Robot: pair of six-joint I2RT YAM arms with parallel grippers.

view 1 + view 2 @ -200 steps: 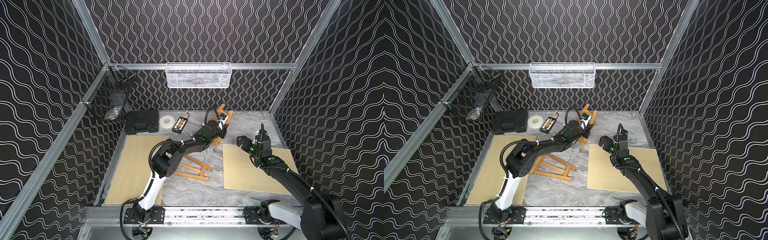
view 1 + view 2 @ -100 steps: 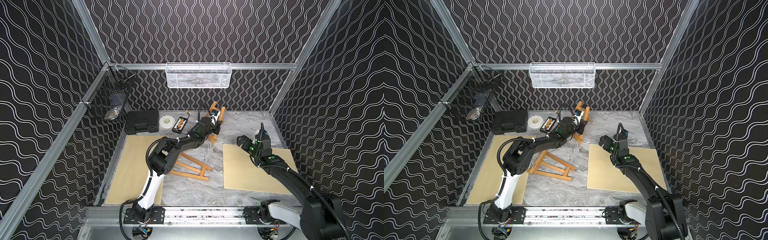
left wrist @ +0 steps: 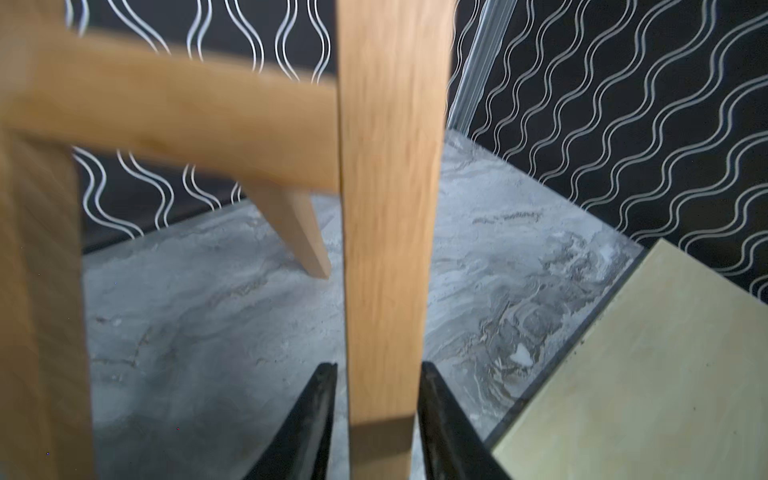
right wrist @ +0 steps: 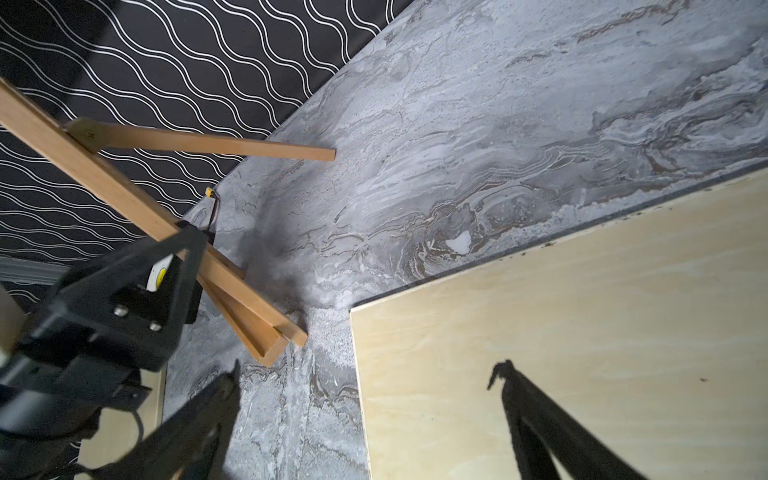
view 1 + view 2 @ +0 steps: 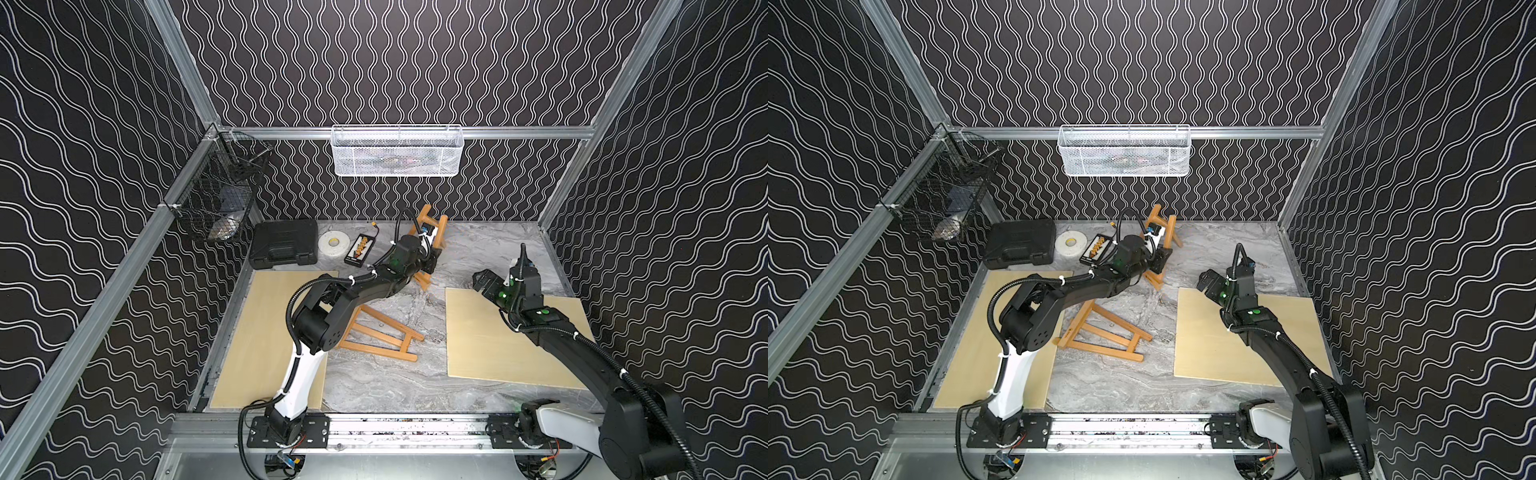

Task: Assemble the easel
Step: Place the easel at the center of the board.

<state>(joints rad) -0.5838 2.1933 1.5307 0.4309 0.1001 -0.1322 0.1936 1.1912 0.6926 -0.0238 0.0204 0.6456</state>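
Left jaws loosely straddle the easel leg (image 3: 386,208).

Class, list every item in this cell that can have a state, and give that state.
standing easel: standing on the table, rear leg spread.
flat easel: lying flat.
left end effector: narrowly open around a leg of the standing easel.
right end effector: open, empty.
black case: closed.

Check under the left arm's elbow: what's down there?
A wooden frame lies flat on the table, beside the plywood board. The left arm covers the frame's end nearest that board; what sits at that hidden end cannot be seen.
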